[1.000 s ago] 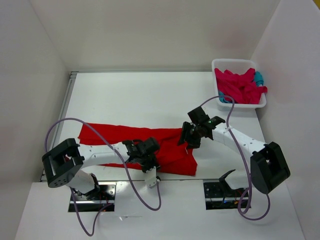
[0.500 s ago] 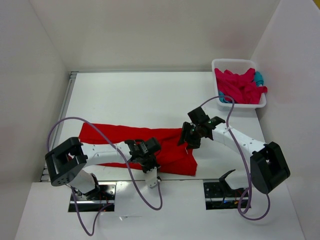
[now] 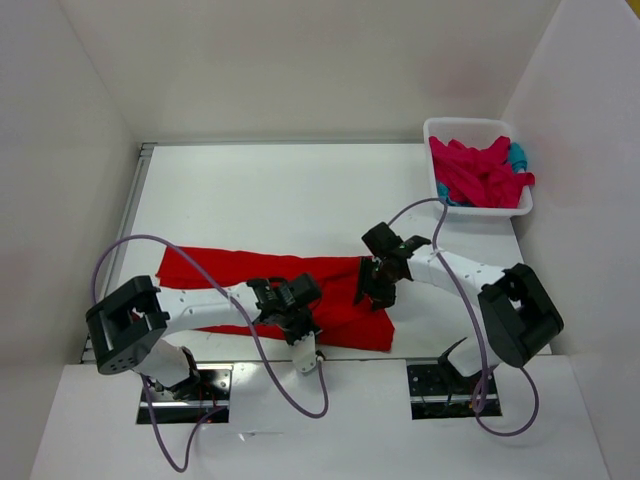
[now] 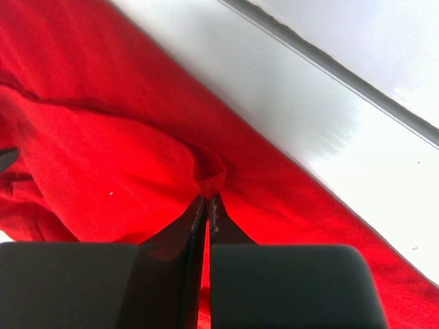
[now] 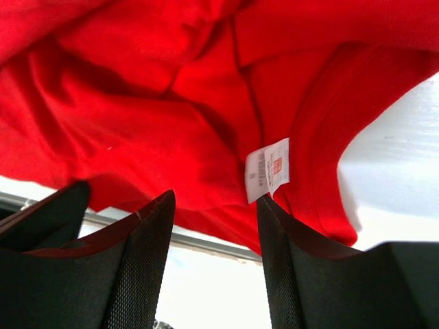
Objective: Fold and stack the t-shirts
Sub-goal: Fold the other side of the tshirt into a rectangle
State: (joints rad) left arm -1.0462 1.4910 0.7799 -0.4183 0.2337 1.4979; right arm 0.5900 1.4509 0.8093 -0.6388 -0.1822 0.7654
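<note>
Fold beginning: your left gripper (image 4: 207, 200) clamps a pinch of the red t-shirt (image 3: 250, 275) spread on the counter (image 3: 300, 190); your right gripper (image 5: 214, 199) hovers half open above it, and should grasp next.

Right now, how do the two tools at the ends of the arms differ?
The left tool is shut, pinching a small fold of the red shirt; the right tool stands open and grips nothing. The left tool is at the shirt's near edge; the right tool is at its right end, by the white label. Both have black fingers and are at the same shirt.
</note>
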